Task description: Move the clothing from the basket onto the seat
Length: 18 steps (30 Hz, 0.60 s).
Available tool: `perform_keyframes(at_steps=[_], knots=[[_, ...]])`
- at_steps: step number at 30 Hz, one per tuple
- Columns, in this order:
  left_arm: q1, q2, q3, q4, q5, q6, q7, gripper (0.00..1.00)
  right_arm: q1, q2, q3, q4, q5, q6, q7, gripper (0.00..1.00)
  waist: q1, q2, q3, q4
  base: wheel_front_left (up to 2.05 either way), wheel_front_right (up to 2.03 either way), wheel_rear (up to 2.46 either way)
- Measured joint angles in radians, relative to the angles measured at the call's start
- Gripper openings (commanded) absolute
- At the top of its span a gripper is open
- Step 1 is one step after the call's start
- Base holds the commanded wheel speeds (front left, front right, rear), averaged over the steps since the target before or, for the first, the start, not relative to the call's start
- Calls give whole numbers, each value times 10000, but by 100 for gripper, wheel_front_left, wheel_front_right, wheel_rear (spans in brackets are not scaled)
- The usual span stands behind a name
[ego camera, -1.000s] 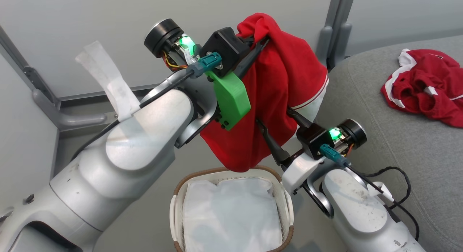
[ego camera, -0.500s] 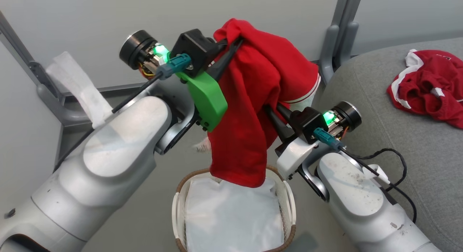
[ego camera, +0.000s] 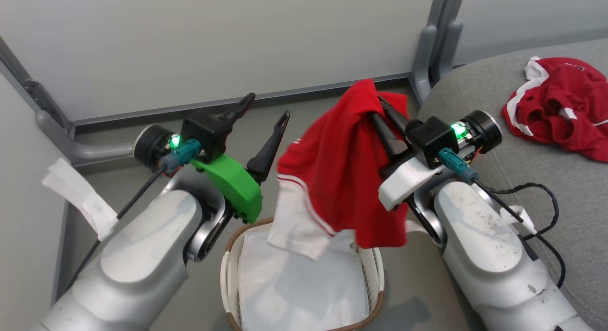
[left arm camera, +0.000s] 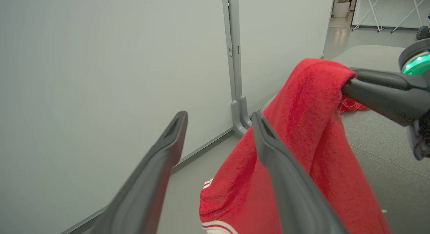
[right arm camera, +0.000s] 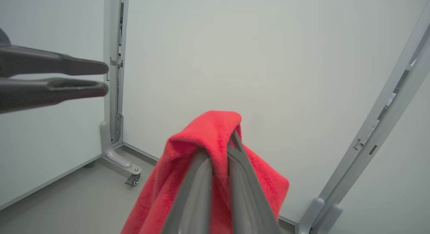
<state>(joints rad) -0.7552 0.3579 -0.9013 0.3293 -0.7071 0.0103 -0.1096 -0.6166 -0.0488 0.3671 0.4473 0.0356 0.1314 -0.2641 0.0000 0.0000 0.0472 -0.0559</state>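
A red garment (ego camera: 342, 179) with white trim hangs from my right gripper (ego camera: 382, 108), which is shut on its top fold, above the basket (ego camera: 226, 278). The right wrist view shows the two fingers pinched together with the red cloth (right arm camera: 195, 143) draped over their tips (right arm camera: 221, 148). My left gripper (ego camera: 266, 110) stands open to the left of the garment, apart from it; its spread fingers (left arm camera: 174, 126) hold nothing. The basket shows its white liner (ego camera: 304, 283) inside. A second red garment (ego camera: 560, 112) lies on the grey seat (ego camera: 522, 179) at right.
Grey partition panels (ego camera: 213, 41) with metal posts and feet (ego camera: 422, 51) stand close behind the arms. A black cable (ego camera: 536, 212) runs from my right forearm over the seat's edge. Grey floor (ego camera: 308, 103) lies between basket and panels.
My left gripper opened, let go of the red garment and dropped away to the left. My right gripper shut on the garment and now carries it alone, shifted toward the seat.
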Motion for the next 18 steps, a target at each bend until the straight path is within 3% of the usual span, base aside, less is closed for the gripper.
perform_keyframes(at_steps=[18], knots=[[2169,-646,-686,399,-44,71,-1266,100,1183,-320,-1666,-719,-573,0,0,0,0,0,-18,-387,0,0,0]])
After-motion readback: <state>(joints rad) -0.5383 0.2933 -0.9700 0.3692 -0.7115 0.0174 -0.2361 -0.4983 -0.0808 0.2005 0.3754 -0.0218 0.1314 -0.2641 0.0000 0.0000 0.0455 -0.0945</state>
